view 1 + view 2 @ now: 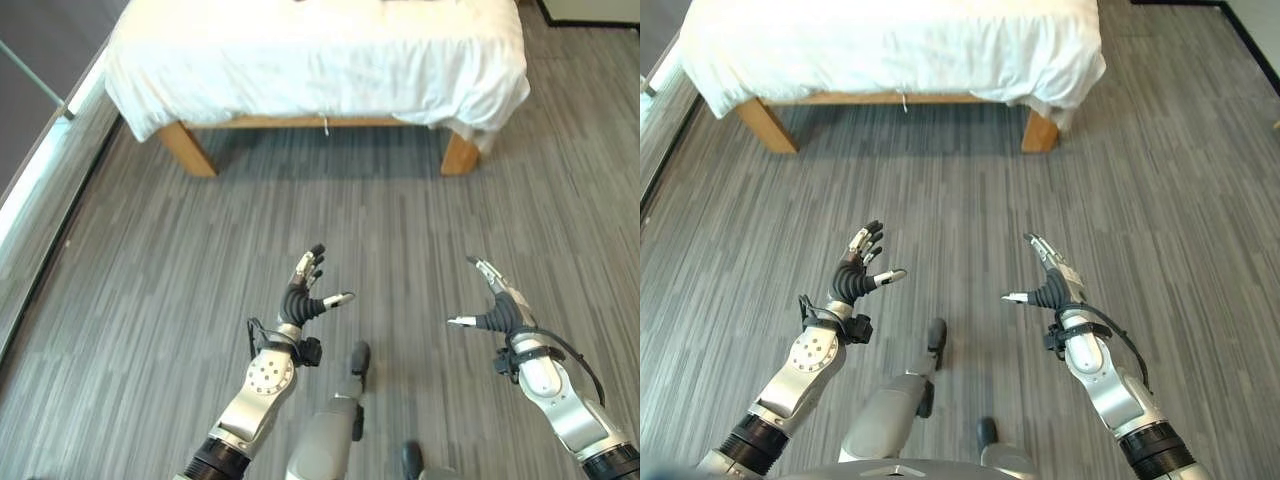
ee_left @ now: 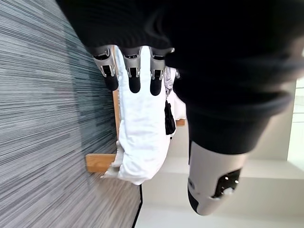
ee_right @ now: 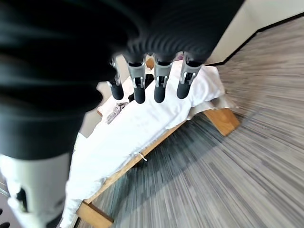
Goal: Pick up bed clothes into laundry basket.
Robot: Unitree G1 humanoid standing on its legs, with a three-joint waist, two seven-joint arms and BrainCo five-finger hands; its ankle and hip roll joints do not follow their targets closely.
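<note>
Bed [image 1: 320,60] with white sheet [image 1: 400,75] sits at top of the frame, well apart from both hands. Dark and patterned clothes [image 3: 116,110] lie on the sheet in the right wrist view. Left robot hand [image 1: 305,290] and right robot hand [image 1: 497,305] hang over grey floor [image 1: 400,230], lower center and lower right, fingers spread, empty.

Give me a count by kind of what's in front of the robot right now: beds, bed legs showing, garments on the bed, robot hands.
Bed: 1
Wooden legs showing: 2
Dark garment on the bed: 1
Patterned garment on the bed: 1
Hands, left hand and right hand, open: 2
Total: 7
</note>
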